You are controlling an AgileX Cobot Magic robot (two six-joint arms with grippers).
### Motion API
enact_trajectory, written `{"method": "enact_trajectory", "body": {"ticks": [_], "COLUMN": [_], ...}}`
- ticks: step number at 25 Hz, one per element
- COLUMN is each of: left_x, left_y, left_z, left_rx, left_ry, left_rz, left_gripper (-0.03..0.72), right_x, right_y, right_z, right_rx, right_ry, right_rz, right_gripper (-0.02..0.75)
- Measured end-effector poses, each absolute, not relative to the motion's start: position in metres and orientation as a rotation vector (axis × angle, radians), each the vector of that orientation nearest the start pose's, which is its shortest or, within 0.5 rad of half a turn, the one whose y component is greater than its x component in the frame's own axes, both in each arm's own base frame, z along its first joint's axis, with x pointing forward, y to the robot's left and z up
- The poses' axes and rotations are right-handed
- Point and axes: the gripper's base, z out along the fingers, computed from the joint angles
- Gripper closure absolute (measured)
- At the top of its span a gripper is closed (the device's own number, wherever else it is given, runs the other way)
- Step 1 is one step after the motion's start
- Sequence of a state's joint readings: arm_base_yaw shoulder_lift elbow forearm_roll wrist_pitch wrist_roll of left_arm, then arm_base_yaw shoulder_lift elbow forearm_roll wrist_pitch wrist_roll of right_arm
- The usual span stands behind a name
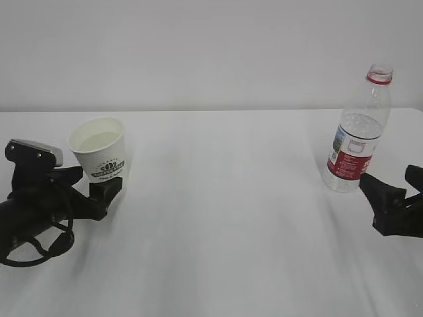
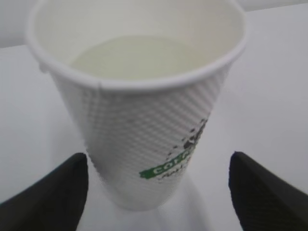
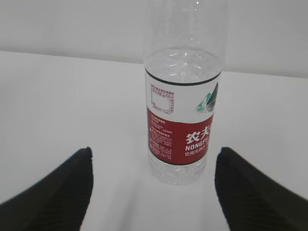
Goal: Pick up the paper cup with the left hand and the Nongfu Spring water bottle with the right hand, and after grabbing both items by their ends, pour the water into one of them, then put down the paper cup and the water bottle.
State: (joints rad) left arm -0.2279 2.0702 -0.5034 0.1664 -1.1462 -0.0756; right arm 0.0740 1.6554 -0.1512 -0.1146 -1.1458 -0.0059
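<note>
- The paper cup (image 1: pixel 100 149) is standing upright on the white desk (image 1: pixel 225 218) at the left side of the exterior view, with its dark green logo facing the camera and its cream inside showing.
- The left hand (image 1: pixel 39 198) is lying low on the desk, just beside the cup's base.
- The left claw (image 2: pixel 159 192) is standing spread wide; in the left wrist view its two black fingers (image 2: pixel 45 197) are sitting on either side of the cup's lower part, with white desk showing between each finger and the cup wall, so it is pinching nothing.
- The cup is holding pale liquid partway up, seen from the left wrist view.
- The Nongfu Spring water bottle (image 1: pixel 360 132) is standing upright on the desk at the right, well apart from the cup, uncapped, with its red neck ring at the top and the red-and-white label around its lower half.
- The right hand (image 1: pixel 396 208) is hovering above the desk at the right edge, near the bottle's base.
- The right claw (image 3: pixel 154 192) is also standing spread, its fingers (image 3: pixel 260 192) flanking the bottle (image 3: pixel 182 110) without touching it.
</note>
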Motion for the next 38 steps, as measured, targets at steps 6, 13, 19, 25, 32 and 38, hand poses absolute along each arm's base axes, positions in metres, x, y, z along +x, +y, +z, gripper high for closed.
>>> {"method": "enact_trajectory", "body": {"ticks": [6, 13, 19, 25, 32, 38], "left_x": [0.279, 0.266, 0.256, 0.249, 0.242, 0.242], "left_y": [-0.079, -0.077, -0.075, -0.073, -0.071, -0.071], "left_z": [0.081, 0.093, 0.096, 0.1, 0.116, 0.128], "left_rx": [0.319, 0.325, 0.326, 0.328, 0.326, 0.323], "left_ry": [1.893, 1.875, 1.884, 1.883, 1.837, 1.789], "left_rz": [-0.306, -0.31, -0.311, -0.312, -0.312, -0.312], "left_gripper": [0.027, 0.046, 0.06, 0.068, 0.093, 0.097], "right_x": [0.208, 0.205, 0.203, 0.198, 0.192, 0.19], "right_y": [0.028, 0.038, 0.039, 0.039, 0.037, 0.033], "right_z": [0.132, 0.132, 0.131, 0.14, 0.168, 0.179], "right_rx": [-0.229, -0.325, -0.301, -0.288, -0.276, -0.228], "right_ry": [1.832, 1.825, 1.837, 1.801, 1.66, 1.61], "right_rz": [0.139, 0.222, 0.265, 0.274, 0.252, 0.226], "right_gripper": [0.148, 0.148, 0.148, 0.148, 0.148, 0.148]}}
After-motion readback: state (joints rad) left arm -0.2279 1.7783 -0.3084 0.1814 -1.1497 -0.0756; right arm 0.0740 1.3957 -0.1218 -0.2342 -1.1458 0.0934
